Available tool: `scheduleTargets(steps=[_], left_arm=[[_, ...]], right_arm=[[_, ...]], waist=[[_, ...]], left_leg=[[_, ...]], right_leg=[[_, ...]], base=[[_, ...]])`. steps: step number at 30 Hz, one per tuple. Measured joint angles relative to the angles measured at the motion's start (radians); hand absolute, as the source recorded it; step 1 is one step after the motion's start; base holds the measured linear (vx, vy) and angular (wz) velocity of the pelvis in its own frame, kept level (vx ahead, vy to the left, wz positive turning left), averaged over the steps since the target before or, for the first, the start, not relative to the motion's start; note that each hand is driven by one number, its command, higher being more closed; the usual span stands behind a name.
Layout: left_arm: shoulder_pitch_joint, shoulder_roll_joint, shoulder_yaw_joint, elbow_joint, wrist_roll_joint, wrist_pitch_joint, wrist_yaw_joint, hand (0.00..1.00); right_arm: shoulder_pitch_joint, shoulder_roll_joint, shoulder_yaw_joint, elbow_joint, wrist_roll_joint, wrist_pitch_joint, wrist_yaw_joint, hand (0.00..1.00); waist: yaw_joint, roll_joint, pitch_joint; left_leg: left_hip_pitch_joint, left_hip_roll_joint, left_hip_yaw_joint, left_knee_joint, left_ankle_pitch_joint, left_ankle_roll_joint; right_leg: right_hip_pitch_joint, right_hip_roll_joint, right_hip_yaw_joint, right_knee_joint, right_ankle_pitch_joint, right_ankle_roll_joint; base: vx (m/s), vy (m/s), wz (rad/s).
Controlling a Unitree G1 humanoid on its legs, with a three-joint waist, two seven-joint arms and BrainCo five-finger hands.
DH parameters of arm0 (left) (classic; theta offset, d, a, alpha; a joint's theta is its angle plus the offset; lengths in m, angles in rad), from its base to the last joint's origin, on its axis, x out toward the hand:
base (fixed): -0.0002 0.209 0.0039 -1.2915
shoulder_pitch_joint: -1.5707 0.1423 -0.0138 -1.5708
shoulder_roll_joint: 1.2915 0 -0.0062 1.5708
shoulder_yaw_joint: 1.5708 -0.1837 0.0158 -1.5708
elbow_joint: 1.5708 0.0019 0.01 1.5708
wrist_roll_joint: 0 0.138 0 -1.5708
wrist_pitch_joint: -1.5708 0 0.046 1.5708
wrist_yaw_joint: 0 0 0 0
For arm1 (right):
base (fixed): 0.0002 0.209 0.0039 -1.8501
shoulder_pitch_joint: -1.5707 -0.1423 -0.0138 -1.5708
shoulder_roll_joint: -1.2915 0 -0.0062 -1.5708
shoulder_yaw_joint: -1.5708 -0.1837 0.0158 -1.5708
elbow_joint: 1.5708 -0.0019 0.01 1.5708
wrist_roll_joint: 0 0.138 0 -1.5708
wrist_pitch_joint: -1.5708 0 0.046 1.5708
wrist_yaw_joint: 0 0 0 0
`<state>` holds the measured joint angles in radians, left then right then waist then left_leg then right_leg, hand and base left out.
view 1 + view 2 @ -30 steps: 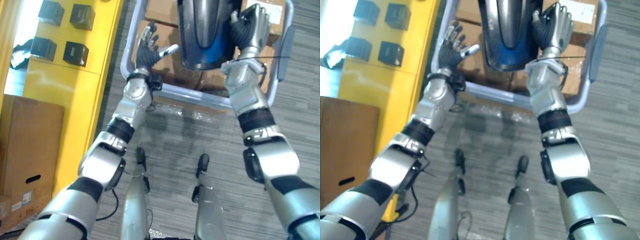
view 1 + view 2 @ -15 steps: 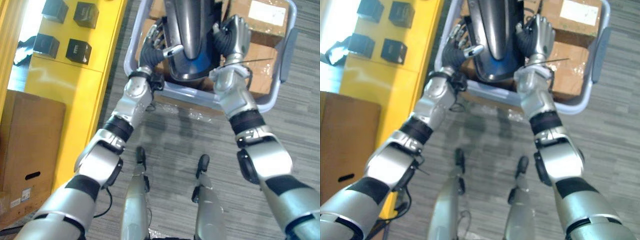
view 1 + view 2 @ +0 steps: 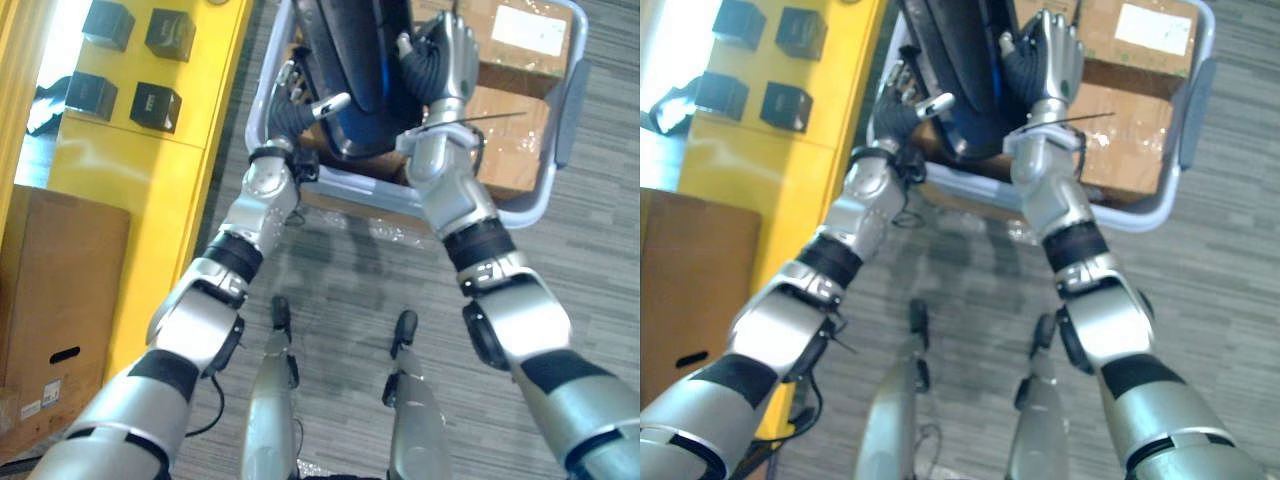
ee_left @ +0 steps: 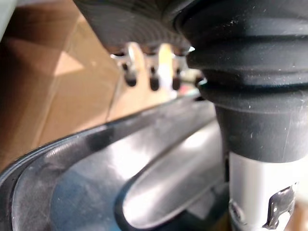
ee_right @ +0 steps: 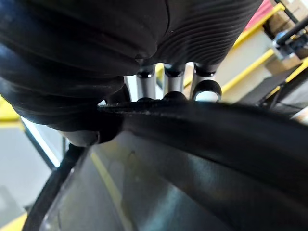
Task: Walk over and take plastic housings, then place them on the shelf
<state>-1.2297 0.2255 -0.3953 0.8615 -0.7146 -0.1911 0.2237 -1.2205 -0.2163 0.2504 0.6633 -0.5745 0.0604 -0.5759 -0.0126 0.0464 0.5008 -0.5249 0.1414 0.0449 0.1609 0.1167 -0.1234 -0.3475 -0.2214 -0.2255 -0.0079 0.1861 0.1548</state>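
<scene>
A large dark plastic housing (image 3: 345, 60) with a glossy grey ridge and blue inside hangs between my two hands above a cart. My left hand (image 3: 290, 105) presses against its left side, fingers straight behind the rim and thumb lying across the front. In the left wrist view the fingers (image 4: 153, 72) reach past the housing's (image 4: 120, 168) curved edge. My right hand (image 3: 440, 60) grips the right side. Its fingers (image 5: 171, 84) curl over the housing's black rim (image 5: 216, 130).
Under the housing stands a cart with a grey-blue tube rim (image 3: 540, 205), loaded with cardboard boxes (image 3: 510, 120). A yellow shelf (image 3: 170, 150) with small black boxes (image 3: 155, 105) runs along the left. A brown carton (image 3: 50, 300) stands nearer on the left. Grey striped carpet lies in front.
Only the right hand has moved in on the housing. It has tilted and shifted left towards the yellow shelf, with the right hand following it leftwards.
</scene>
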Motion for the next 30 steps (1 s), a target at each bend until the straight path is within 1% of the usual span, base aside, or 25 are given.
scheduleTargets(steps=[3, 7, 8, 11, 13, 15, 17, 20, 23, 24, 29, 30], left_arm=[[0.0, -0.013, 0.006, 0.039, -0.021, 0.015, 0.022, 0.0], [0.001, -0.016, 0.034, 0.045, -0.032, 0.018, 0.045, 0.0], [0.001, -0.017, 0.038, 0.045, -0.032, 0.018, 0.048, 1.0], [0.001, -0.017, 0.042, 0.045, -0.035, 0.018, 0.056, 1.0], [0.004, -0.017, 0.053, 0.045, -0.058, 0.018, 0.07, 1.0], [0.005, -0.02, 0.065, 0.045, -0.074, 0.018, 0.078, 1.0], [0.007, -0.022, 0.07, 0.044, -0.074, 0.016, 0.08, 1.0], [0.022, -0.023, 0.093, 0.044, -0.114, -0.004, 0.088, 1.0], [0.062, -0.032, 0.118, 0.016, -0.168, -0.029, 0.09, 1.0], [0.074, -0.034, 0.119, 0.004, -0.175, -0.03, 0.09, 1.0], [0.153, -0.05, 0.139, -0.072, -0.179, -0.041, 0.089, 1.0], [0.176, -0.05, 0.14, -0.104, -0.176, -0.043, 0.09, 1.0]], right_arm=[[0.047, 0.035, 0.01, -0.067, 0.0, -0.015, -0.018, 1.0], [0.075, 0.053, 0.019, -0.068, 0.001, -0.016, -0.024, 1.0], [0.083, 0.055, 0.019, -0.071, 0.002, -0.016, -0.03, 1.0], [0.108, 0.061, 0.019, -0.097, 0.003, -0.016, -0.037, 1.0], [0.123, 0.075, 0.02, -0.113, 0.007, -0.016, -0.038, 1.0], [0.134, 0.078, 0.021, -0.119, 0.009, -0.016, -0.038, 1.0], [0.152, 0.081, 0.023, -0.142, 0.009, -0.016, -0.038, 1.0], [0.165, 0.095, 0.036, -0.144, 0.01, -0.017, -0.04, 1.0], [0.176, 0.107, 0.053, -0.146, 0.011, -0.04, -0.057, 1.0], [0.179, 0.109, 0.053, -0.146, 0.011, -0.042, -0.058, 1.0], [0.22, 0.115, 0.051, -0.174, 0.012, -0.057, -0.058, 1.0], [0.241, 0.12, 0.047, -0.197, 0.012, -0.066, -0.058, 0.0]], waist=[[-0.005, -0.001, 0.0], [-0.004, -0.004, 0.001], [-0.003, -0.005, 0.001], [-0.003, -0.015, 0.001], [-0.006, -0.035, 0.0], [-0.006, -0.047, -0.002], [-0.004, -0.049, -0.001], [-0.005, -0.049, -0.001], [-0.005, -0.049, -0.001], [-0.004, -0.049, -0.001], [-0.003, -0.051, -0.001], [-0.004, -0.052, -0.002]], left_leg=[[0.01, 0.0, 0.011, -0.015, 0.006, -0.001], [0.016, 0.001, 0.016, -0.02, 0.007, -0.001], [0.016, 0.001, 0.016, -0.02, 0.007, -0.001], [0.018, 0.001, 0.017, -0.02, 0.007, -0.001], [0.021, 0.002, 0.02, -0.02, 0.007, -0.001], [0.022, 0.002, 0.021, -0.02, 0.007, -0.001], [0.022, 0.002, 0.021, -0.02, 0.007, -0.001], [0.024, 0.002, 0.022, -0.02, 0.007, -0.001], [0.028, 0.003, 0.024, -0.024, 0.007, -0.001], [0.03, 0.003, 0.024, -0.025, 0.007, -0.001], [0.036, 0.004, 0.035, -0.028, 0.007, -0.001], [0.038, 0.004, 0.038, -0.028, 0.007, -0.001]], right_leg=[[0.0, 0.0, 0.003, -0.002, 0.0, 0.0], [0.0, 0.0, 0.006, -0.002, 0.0, 0.0], [0.001, 0.0, 0.007, -0.002, 0.0, 0.0], [0.001, 0.0, 0.008, -0.002, 0.0, 0.0], [0.001, 0.0, 0.01, -0.003, 0.0, 0.0], [0.001, 0.0, 0.011, -0.003, 0.0, 0.0], [0.001, 0.0, 0.011, -0.003, 0.0, 0.0], [0.001, 0.0, 0.012, -0.003, 0.0, 0.0], [0.002, 0.0, 0.015, -0.002, 0.0, 0.0], [0.002, 0.0, 0.016, -0.002, 0.0, 0.0], [0.003, 0.0, 0.026, -0.001, -0.001, 0.0], [0.003, 0.0, 0.029, -0.001, -0.001, 0.0]], base=[[0.0, -0.013, -0.02], [0.0, -0.014, -0.02], [0.0, 0.0, 0.0], [0.0, 0.0, 0.0], [-0.01, -0.02, -0.04], [0.0, 0.0, 0.0], [0.0, 0.0, 0.0], [0.0, 0.0, 0.0], [0.0, 0.0, 0.0], [0.0, -0.019, -0.03], [0.0, -0.012, -0.02], [0.0, -0.021, -0.06]])
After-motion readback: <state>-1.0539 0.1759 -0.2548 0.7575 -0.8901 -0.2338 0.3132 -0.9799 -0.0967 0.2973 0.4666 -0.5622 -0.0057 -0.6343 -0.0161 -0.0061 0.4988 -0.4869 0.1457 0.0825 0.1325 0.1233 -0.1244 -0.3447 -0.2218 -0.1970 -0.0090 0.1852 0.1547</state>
